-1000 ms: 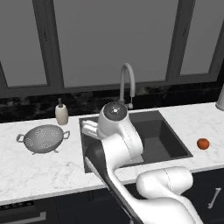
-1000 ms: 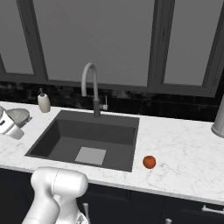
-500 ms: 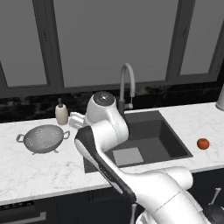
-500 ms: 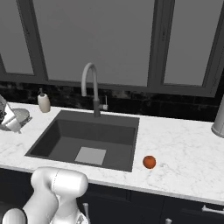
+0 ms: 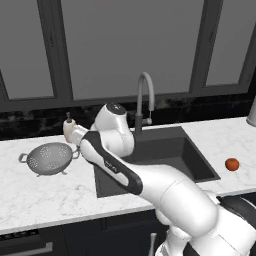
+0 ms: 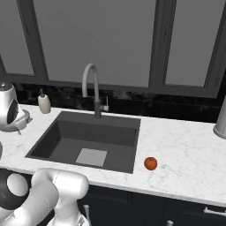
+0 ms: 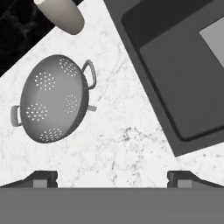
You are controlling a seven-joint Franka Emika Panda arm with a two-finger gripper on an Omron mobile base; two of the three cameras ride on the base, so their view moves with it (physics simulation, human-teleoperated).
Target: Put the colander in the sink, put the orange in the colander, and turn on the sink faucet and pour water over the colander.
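The grey pierced colander (image 7: 54,103) stands upright on the white marble counter, left of the sink (image 7: 183,65), with its two loop handles showing. My gripper (image 7: 112,179) hangs open above the bare counter between colander and sink, nothing between its fingertips (image 7: 43,178). From the left base view, the colander (image 5: 50,158) sits just left of my wrist. The orange (image 5: 231,164) lies on the counter right of the sink (image 5: 165,155); it also shows as the orange (image 6: 150,163) near the basin's front right corner. The faucet (image 6: 90,84) arches over the sink's back edge, with no water running.
A beige soap dispenser (image 7: 61,15) stands close behind the colander, by the dark backsplash. The pale drain plate (image 6: 91,156) lies on the sink floor. A metal vessel (image 6: 220,119) stands at the far right of the counter. My arm (image 5: 120,165) crosses over the sink's left edge.
My arm has swung left from above the sink's left rim to above the counter beside the colander. The gripper stayed open. Colander and orange have not moved.
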